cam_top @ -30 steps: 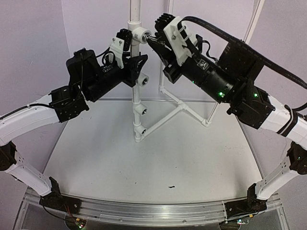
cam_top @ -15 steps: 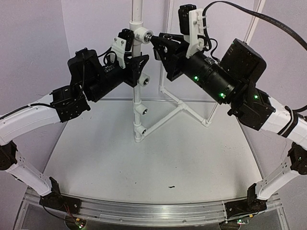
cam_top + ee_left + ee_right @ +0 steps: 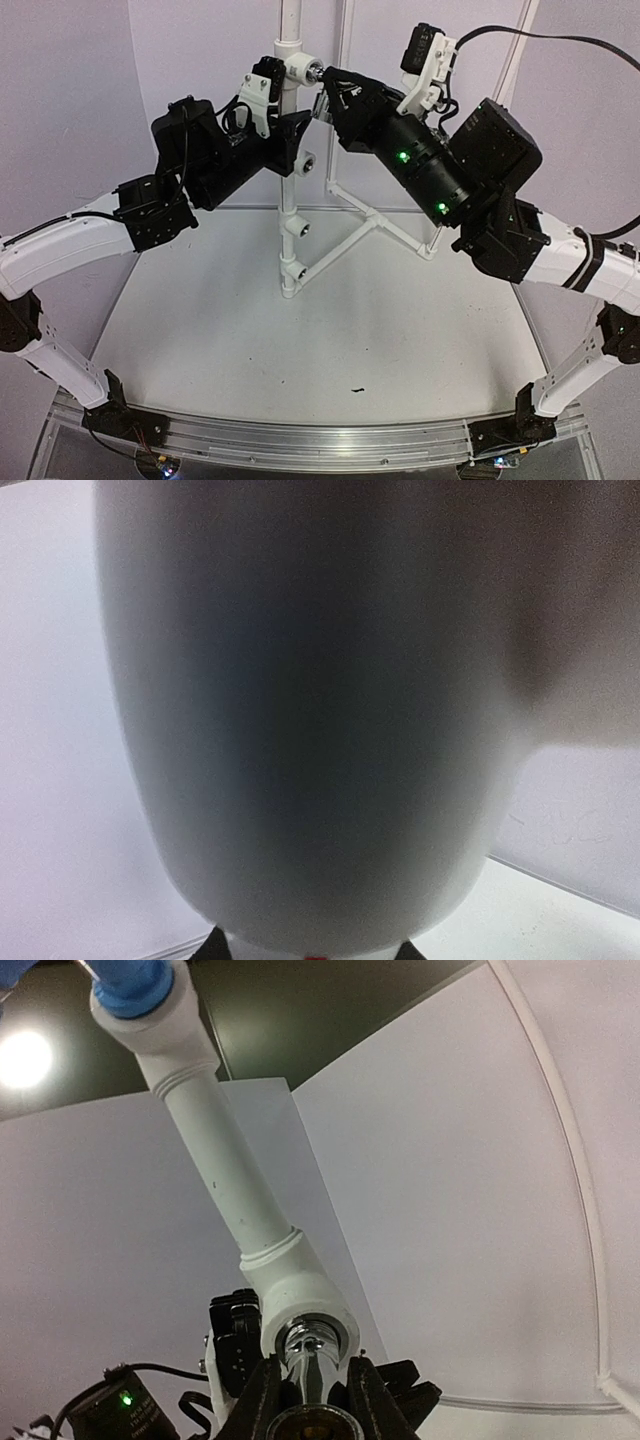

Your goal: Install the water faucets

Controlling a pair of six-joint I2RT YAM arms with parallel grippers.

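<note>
At the near edge, a ridged aluminium rail (image 3: 300, 440) carries both arm bases. Beyond it lies the pale, matt counter (image 3: 300, 340), flat and lightly speckled.

A tall white plastic pipe (image 3: 287, 200) stands upright at the middle of the counter, propped from the right by thin white diagonal struts (image 3: 362, 226). Three white tee fittings with dark round openings (image 3: 300, 230) sit one above another on its lower part.

The left hand (image 3: 288, 128) is clenched around the pipe above these fittings. Its wrist view is almost filled by the smooth, blurred white cylinder, with dark fingertips at the bottom edge on either side.

Higher up, the right hand (image 3: 328, 86) grasps the small shiny chrome metal faucet (image 3: 319, 74), its black fingers pressed on both sides of the bright round body. The faucet's long axis lies roughly level and crosswise to the pipe. Its stub end points left into the side opening of the rounded top tee fitting (image 3: 299, 69), where it is seated. Its handle and spout cannot be made out. In the right wrist view the pipe runs on from this fitting to a glossy blue cap-like fitting (image 3: 133, 982).
</note>
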